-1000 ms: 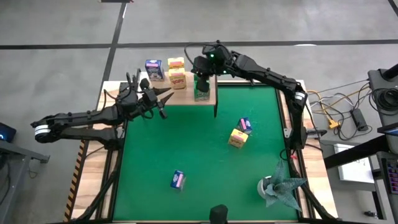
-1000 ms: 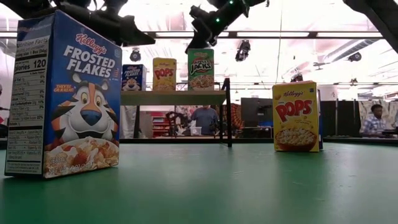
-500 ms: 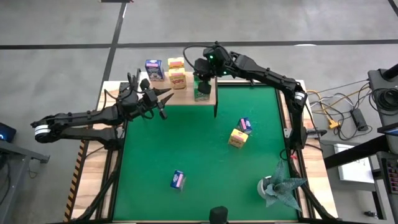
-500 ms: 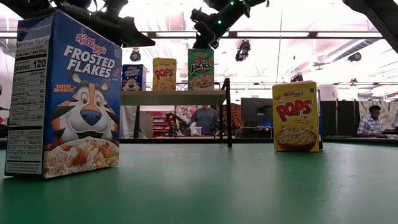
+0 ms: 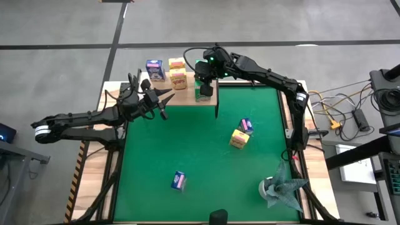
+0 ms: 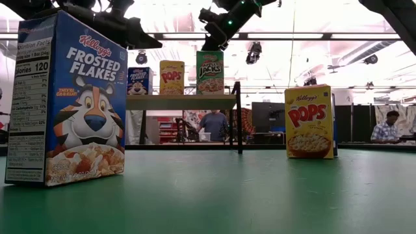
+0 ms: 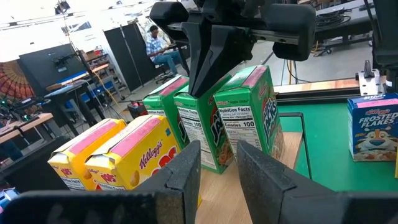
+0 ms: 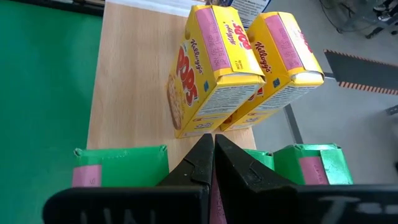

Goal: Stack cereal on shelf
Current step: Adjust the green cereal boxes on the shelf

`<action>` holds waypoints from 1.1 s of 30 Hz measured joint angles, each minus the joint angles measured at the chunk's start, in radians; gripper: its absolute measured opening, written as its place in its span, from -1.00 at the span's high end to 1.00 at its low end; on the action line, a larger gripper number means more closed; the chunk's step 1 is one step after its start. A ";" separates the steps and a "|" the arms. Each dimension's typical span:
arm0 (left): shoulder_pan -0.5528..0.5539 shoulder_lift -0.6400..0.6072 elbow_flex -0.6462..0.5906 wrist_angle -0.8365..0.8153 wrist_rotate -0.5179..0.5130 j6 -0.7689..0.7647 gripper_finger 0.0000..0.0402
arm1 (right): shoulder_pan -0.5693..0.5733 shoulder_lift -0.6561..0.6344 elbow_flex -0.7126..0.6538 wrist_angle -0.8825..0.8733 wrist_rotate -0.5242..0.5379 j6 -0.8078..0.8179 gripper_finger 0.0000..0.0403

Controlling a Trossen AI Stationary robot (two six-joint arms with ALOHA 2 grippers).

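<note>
over the last second i see almost no change: my right gripper (image 5: 204,69) has shifted only slightly above the green boxes (image 7: 230,115) on the shelf (image 5: 209,100), and every box sits where it did. its jaws are fully closed with the tips together, resting at the top of the middle green box; i cannot tell whether they are touching it. i judge the green row is being settled rather than carried.

my left gripper (image 5: 150,98) waits just off the shelf's near edge, its jaws partly apart and holding nothing.

on the shelf, the three green boxes stand upright, long axis vertical. two yellow boxes (image 8: 239,65) stand side by side next to them, with a blue box (image 5: 154,69) beyond.

still on the mat (image 5: 200,150): a yellow box (image 5: 239,139), a blue one (image 5: 246,125) beside it, and another blue (image 5: 179,180) well apart.
</note>
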 joint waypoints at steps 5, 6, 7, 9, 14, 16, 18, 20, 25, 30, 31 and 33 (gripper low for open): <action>0.000 0.000 0.000 0.000 0.000 0.000 0.56 | 0.000 -0.002 0.000 -0.005 0.001 -0.016 0.96; 0.000 0.000 0.000 0.000 0.000 0.000 0.56 | 0.000 -0.002 0.004 -0.010 0.001 -0.018 0.96; 0.000 0.000 0.000 0.000 0.000 0.000 0.56 | 0.000 -0.003 0.008 -0.014 0.002 -0.026 0.96; 0.000 0.000 0.000 0.000 0.000 0.000 0.56 | 0.000 -0.004 0.020 -0.026 0.009 -0.027 0.96; 0.000 0.000 0.000 0.000 0.000 0.000 0.56 | 0.000 -0.010 0.062 -0.053 0.010 -0.007 0.96; 0.000 0.000 0.000 -0.001 0.000 0.000 0.56 | 0.001 -0.016 0.078 -0.080 0.010 0.003 0.96; 0.000 0.000 0.000 -0.004 0.000 0.000 0.56 | 0.002 -0.019 0.101 -0.135 0.010 0.015 0.96; 0.000 0.000 0.000 -0.006 0.000 0.000 0.56 | 0.002 -0.022 0.129 -0.205 0.011 0.024 0.96; 0.000 0.000 0.000 -0.011 0.000 0.000 0.56 | -0.004 -0.025 0.165 -0.351 0.026 0.049 0.96; 0.001 0.000 0.000 -0.011 0.000 0.000 0.56 | -0.021 -0.025 0.161 -0.416 0.039 0.057 0.96; 0.001 0.000 0.000 -0.011 0.000 0.000 0.56 | -0.025 -0.025 0.159 -0.425 0.039 0.058 0.96; 0.001 0.000 0.000 -0.010 0.000 0.000 0.56 | -0.029 -0.022 0.158 -0.424 0.039 0.064 0.96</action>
